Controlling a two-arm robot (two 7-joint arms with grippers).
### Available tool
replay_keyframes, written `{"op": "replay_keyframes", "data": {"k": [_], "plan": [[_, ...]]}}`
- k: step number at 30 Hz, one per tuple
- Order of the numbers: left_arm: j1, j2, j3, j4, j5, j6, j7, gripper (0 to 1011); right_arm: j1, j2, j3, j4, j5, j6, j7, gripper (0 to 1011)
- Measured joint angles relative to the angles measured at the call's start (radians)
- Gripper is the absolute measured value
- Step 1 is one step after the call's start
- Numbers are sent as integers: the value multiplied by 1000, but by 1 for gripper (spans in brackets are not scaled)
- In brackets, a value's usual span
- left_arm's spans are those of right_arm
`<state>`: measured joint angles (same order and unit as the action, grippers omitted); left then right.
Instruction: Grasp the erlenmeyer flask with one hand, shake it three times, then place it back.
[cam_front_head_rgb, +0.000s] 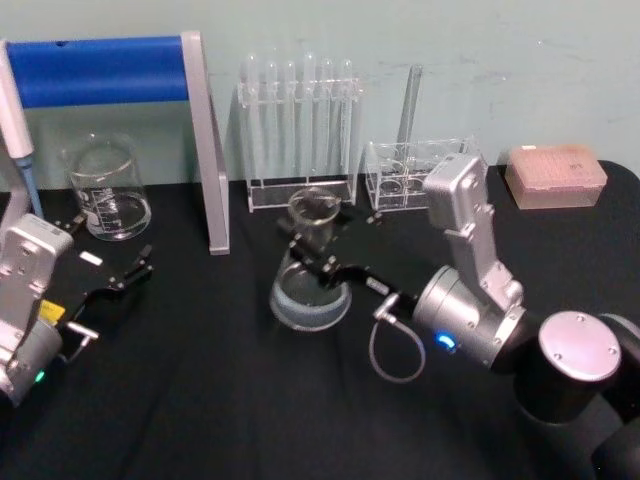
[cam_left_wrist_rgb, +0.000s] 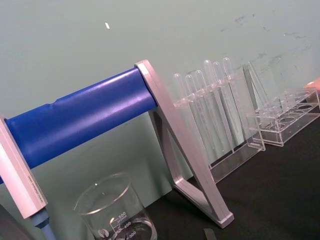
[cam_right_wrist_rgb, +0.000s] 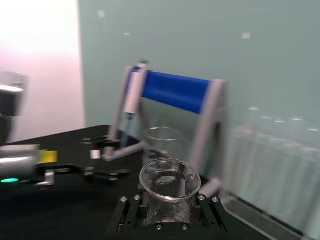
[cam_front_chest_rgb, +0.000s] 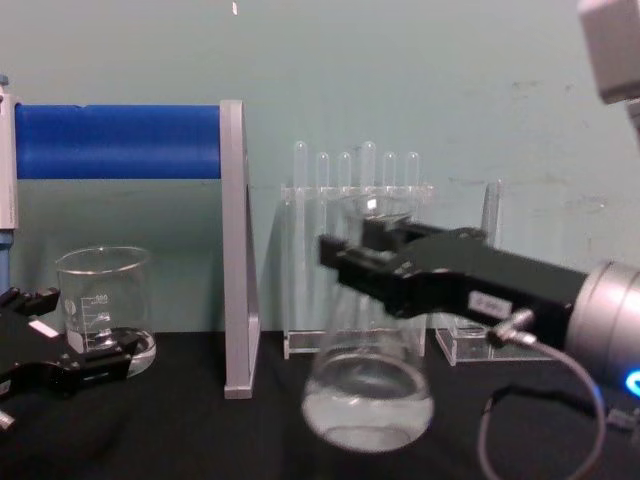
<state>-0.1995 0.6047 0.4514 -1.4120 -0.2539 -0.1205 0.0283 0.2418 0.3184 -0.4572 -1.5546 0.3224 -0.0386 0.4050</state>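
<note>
Holding the erlenmeyer flask by its thin neck, the right gripper was clamped tight around it, near the middle of the table. Its glass looked hard, slippery and easy to break, so the neck seemed the best spot. The left gripper rested, fingers apart, beside the beaker.

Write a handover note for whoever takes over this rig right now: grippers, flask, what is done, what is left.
Right gripper: shut on the neck of the flask, mid-table in front of the tube rack.
Left gripper: open, empty, idle beside the beaker.
Done: flask grasped.
Left: any shakes not yet made (count cannot be told), set it down, release.
</note>
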Motion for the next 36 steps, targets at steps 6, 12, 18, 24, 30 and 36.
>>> {"op": "replay_keyframes", "data": {"k": [6,12,18,24,30,36], "plan": [[0,0,0,0,0,0,0,1001,8,0,62,28,-12,-11,-48,456],[0,0,0,0,0,0,0,1001,10,-1,113,44,-22,-17,-81,456],[0,0,0,0,0,0,0,1001,7,-5,159,53,-32,-21,-104,456],[0,0,0,0,0,0,0,1001,1,-10,195,59,-44,-23,-119,456],[0,0,0,0,0,0,0,1001,-5,-18,206,58,-50,-22,-114,456],[0,0,0,0,0,0,0,1001,-10,-31,191,50,-50,-17,-88,456]]}}
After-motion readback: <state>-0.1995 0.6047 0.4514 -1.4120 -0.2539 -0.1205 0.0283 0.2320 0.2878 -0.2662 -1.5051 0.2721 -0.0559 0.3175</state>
